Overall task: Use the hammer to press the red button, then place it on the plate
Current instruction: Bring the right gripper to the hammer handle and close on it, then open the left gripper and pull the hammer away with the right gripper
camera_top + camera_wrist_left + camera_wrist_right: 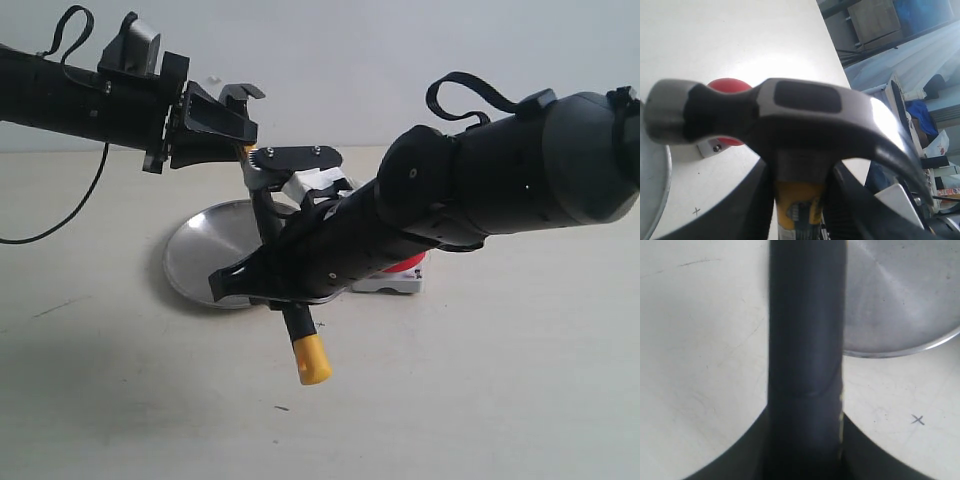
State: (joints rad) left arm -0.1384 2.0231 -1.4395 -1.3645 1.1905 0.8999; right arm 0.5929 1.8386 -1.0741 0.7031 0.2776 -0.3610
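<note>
The hammer (pixel 295 160) hangs tilted over the table, its dark head up and its yellow tip (pixel 313 362) pointing down toward the front. My left gripper (pixel 250 140) is shut on its yellow neck just under the head (pixel 805 110). From the right, my right gripper (pixel 265 285) is shut on the black handle (pixel 805 330), lower down. The silver plate (pixel 205 250) lies behind and below the handle. The red button (pixel 408 265) on its grey base sits right of the plate, mostly hidden by my right arm; it shows past the head (pixel 729 85).
Part of the plate's rim (pixel 905 295) shows beside the handle in the right wrist view. A small cross mark (pixel 917 419) is on the pale tabletop. A black cable (pixel 60 225) loops under the left arm.
</note>
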